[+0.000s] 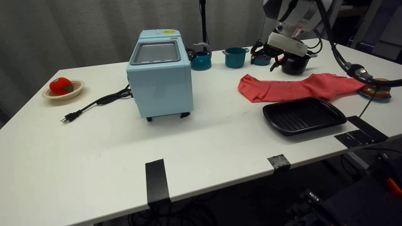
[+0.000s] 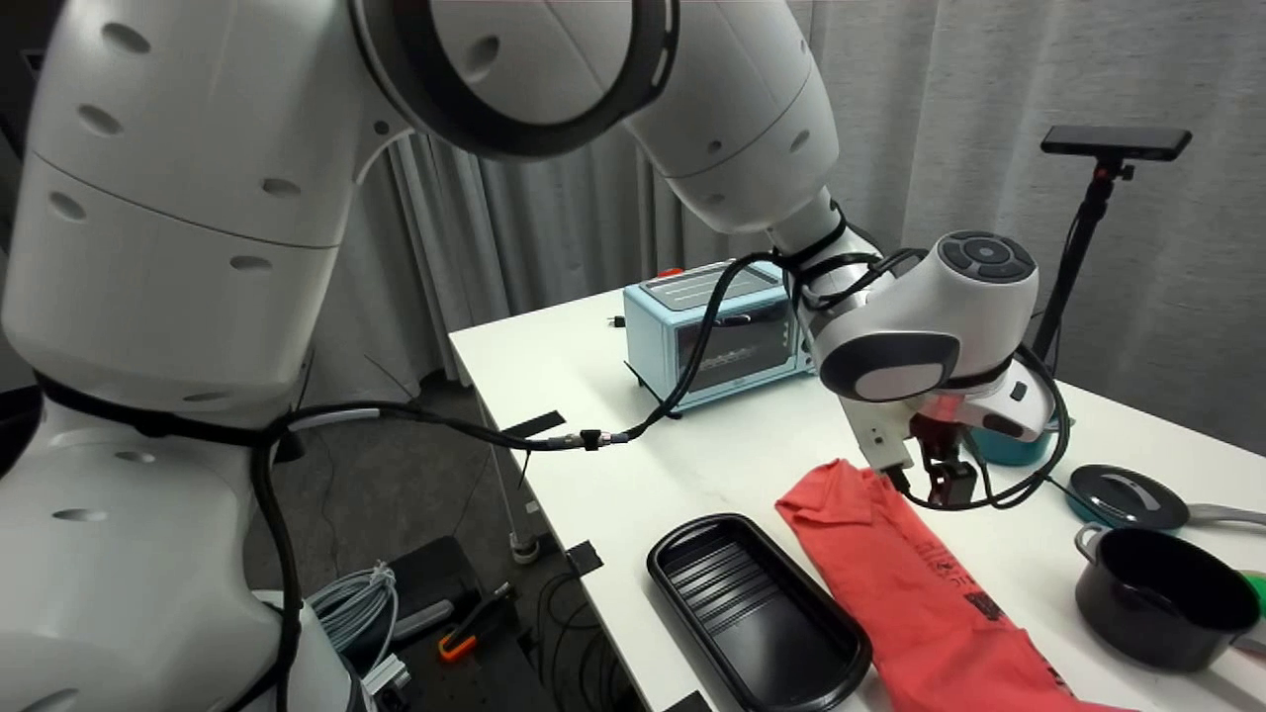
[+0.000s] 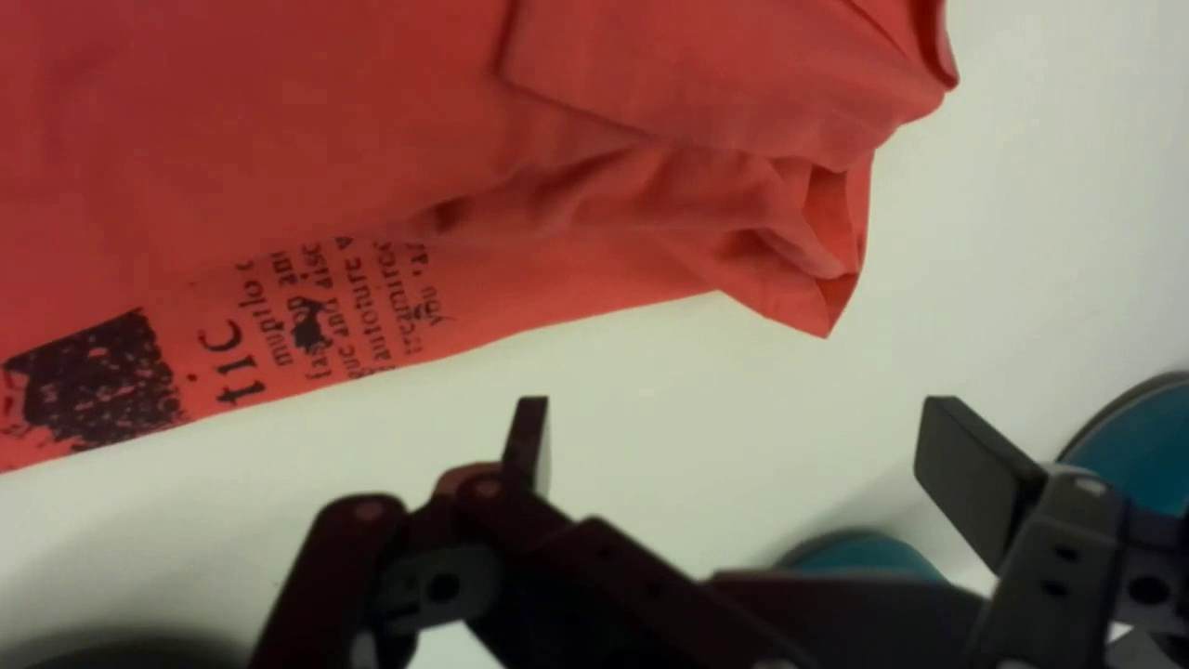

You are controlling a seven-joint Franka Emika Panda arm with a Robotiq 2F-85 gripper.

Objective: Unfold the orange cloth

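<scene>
Saw the orange cloth point(image 3: 372, 139) folded over itself, upper left of the wrist view, and a wide-spread, empty end effector point(image 3: 736, 441), lower right; judged unfolding mostly undone.

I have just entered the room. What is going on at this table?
A robot arm has the job of unfolding the orange cloth on the white table. At this moment its gripper is open and holds nothing, hovering above the table beside the cloth. The cloth lies partly folded over itself, so it is not yet unfolded. A black tray lies next to it.
</scene>
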